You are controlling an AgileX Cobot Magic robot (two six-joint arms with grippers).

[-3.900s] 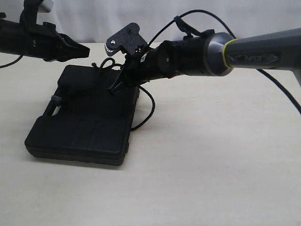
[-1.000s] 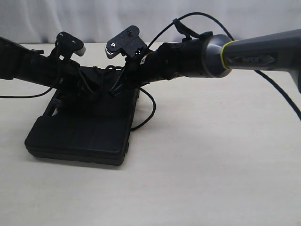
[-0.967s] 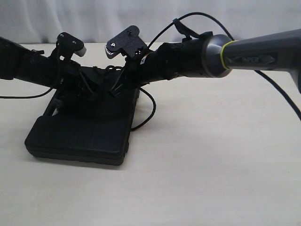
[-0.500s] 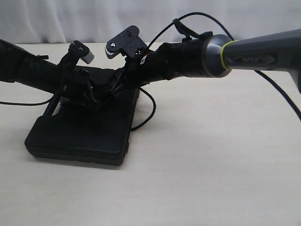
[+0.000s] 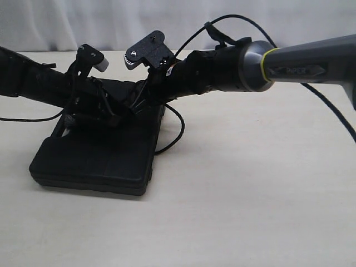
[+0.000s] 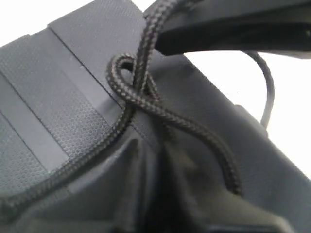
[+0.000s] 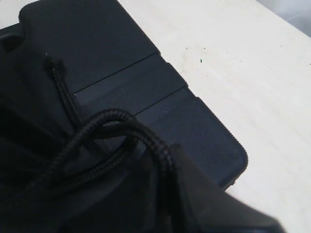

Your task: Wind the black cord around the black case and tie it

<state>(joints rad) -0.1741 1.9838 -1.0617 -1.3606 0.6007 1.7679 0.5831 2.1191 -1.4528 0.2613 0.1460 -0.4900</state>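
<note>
Holding the cord [image 6: 146, 104] slack and almost still suits the right gripper [image 5: 136, 105] clamping it; the left gripper [image 5: 114, 115] cannot be read.

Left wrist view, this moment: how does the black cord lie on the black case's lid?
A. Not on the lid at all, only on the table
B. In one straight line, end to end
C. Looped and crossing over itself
C: in the left wrist view the black cord bends into a loop and its strands cross one over the other, on the ribbed lid of the black case.
</note>
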